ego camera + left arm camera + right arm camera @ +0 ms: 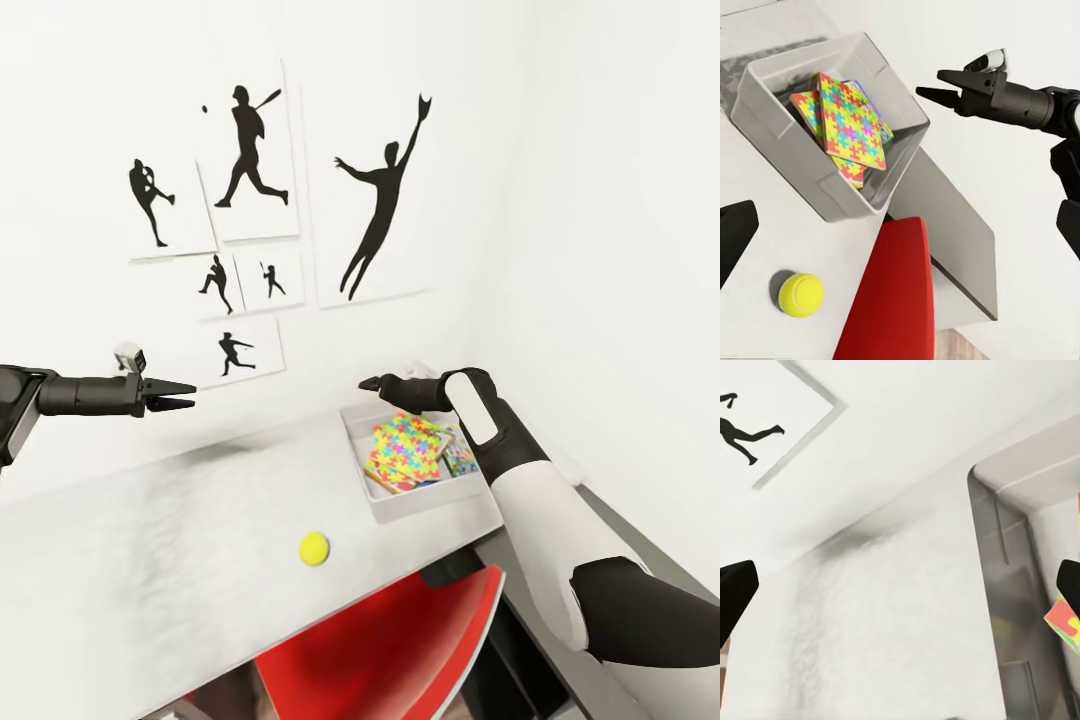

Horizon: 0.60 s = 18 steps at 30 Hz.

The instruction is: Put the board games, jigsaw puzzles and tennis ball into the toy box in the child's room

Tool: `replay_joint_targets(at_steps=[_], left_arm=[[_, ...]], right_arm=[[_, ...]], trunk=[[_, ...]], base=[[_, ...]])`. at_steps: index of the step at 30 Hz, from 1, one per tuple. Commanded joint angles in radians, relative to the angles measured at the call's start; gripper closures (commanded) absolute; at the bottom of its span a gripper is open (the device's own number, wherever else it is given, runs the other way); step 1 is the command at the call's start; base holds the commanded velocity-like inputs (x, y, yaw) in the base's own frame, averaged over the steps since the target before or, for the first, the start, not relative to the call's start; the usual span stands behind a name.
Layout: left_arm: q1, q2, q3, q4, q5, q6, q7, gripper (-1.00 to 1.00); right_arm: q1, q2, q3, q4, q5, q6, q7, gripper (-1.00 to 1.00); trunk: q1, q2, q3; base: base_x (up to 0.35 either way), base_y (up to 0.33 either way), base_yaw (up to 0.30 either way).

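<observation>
Head view: your left gripper (pixel 183 393) and right gripper (pixel 372 383) both hang spread, empty; jigsaw puzzles (pixel 409 447) lie in toy box (pixel 395 507), tennis ball (pixel 314 548) on table (pixel 150 560) nearer you.

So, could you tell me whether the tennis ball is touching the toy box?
Apart. The left wrist view shows the tennis ball on bare table, with a clear gap to the toy box.

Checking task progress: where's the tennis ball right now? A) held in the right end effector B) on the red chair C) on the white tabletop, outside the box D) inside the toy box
C: the tennis ball lies on the table, apart from the toy box holding the jigsaw puzzles.
</observation>
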Motion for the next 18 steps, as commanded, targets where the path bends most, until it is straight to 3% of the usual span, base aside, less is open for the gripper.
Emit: replay_joint_targets(at_steps=[1,18], left_arm=[[-0.001,0.002,-0.006,0.000,0.008,0.011,0.000,-1.00],[-0.002,0.001,-0.007,0.000,0.008,0.011,0.000,-1.00]], right_arm=[[-0.001,0.000,0.001,-0.001,-0.004,0.003,-0.004,-1.00],[-0.001,0.000,0.000,0.000,-0.004,0.002,-0.005,-1.00]], trunk=[[0.001,-0.002,-0.001],[0.001,-0.002,0.028]], base=[[-0.025,0.000,0.072],[-0.030,0.000,0.085]])
